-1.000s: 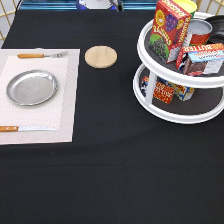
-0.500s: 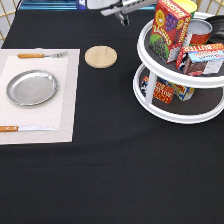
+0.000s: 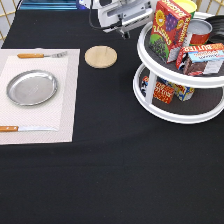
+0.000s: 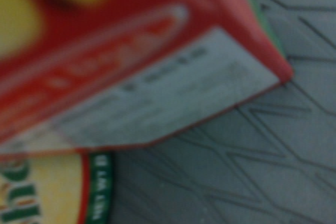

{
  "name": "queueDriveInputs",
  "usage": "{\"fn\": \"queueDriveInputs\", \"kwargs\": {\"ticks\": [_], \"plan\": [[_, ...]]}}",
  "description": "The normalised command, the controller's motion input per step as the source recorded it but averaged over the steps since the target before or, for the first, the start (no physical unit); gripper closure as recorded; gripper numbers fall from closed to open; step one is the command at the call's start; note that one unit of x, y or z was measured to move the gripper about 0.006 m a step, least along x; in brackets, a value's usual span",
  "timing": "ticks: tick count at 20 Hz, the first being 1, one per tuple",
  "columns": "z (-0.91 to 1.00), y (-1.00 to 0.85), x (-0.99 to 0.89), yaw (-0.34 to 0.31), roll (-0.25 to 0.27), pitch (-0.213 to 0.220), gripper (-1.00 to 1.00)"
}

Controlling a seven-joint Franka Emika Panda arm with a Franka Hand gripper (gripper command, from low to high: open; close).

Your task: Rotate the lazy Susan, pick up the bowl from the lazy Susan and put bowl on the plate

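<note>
The pincer (image 3: 124, 31) hung near the lazy Susan (image 3: 165, 112); I couldn't tell its spread. Grocery boxes (image 3: 170, 27) demanded careful clearance.

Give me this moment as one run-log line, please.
tool: at exterior view's top, beside lazy Susan upper tier | holding: nothing seen | plate: bare on placemat | bowl: not visible

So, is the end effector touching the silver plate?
Apart. The exterior view shows the end effector at its top beside the lazy Susan, while the plate lies on the placemat at its left, with dark table between.
</note>
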Motion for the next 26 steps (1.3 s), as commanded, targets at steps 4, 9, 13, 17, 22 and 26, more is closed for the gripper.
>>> {"fn": "queueDriveInputs", "kwargs": {"ticks": [4, 9, 13, 17, 22, 26], "plan": [[-0.06, -0.21, 0.18, -0.032, 0.088, -0.011, -1.00], [-0.08, -0.29, 0.47, 0.010, 0.096, -0.002, -1.00], [-0.14, -0.29, 0.47, 0.030, 0.102, -0.031, -1.00], [-0.01, -0.31, 0.55, 0.004, 0.084, -0.087, -1.00], [0.00, -0.26, 0.65, 0.016, 0.086, -0.117, -1.00], [0.00, -0.07, 0.62, 0.078, 0.053, -0.079, -1.00]]}}
